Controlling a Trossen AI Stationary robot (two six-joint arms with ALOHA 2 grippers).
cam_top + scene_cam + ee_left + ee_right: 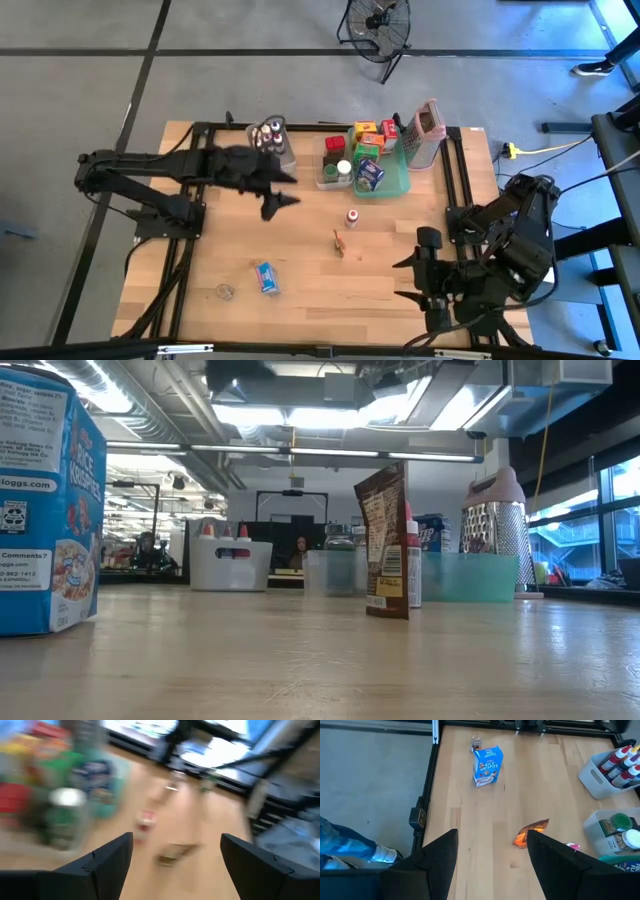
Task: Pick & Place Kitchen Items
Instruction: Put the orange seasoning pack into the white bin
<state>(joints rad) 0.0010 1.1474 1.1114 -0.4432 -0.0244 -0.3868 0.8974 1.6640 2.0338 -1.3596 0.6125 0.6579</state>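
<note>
- The left tool (285,190) is above the tabletop (300,300), just beside the white bin with red-capped bottles (270,140). Its fingers stand wide apart and nothing is between them.
- The right tool (408,278) waits near the front right corner of the tabletop. Its fingers are also apart and it holds nothing.
- Many kitchen items are already in containers at the far side: the bottles in the white bin, two jars in the clear bin (335,165), and small boxes in the teal tray (400,180).
- Four items are loose on the bare wood: a small bottle with a red cap (352,217), a brown packet (341,243), a blue cereal box (266,277) and a tiny jar (226,291).
- The small bottle stands upright, near the teal tray, and is the loose item closest to the left tool. I judge it light and stiff, but narrow and easy to tip over. The grip should be on the body under the cap, with the fingers coming down from above on both sides.
- The brown packet looks soft and thin. I think it will bend, so it is better to pinch it across its flat faces.
- The cereal box seems light, with cardboard walls that can dent. A gentle grip across the narrow sides should be enough.
- The tiny jar may be glass and slippery; I cannot tell.
</note>
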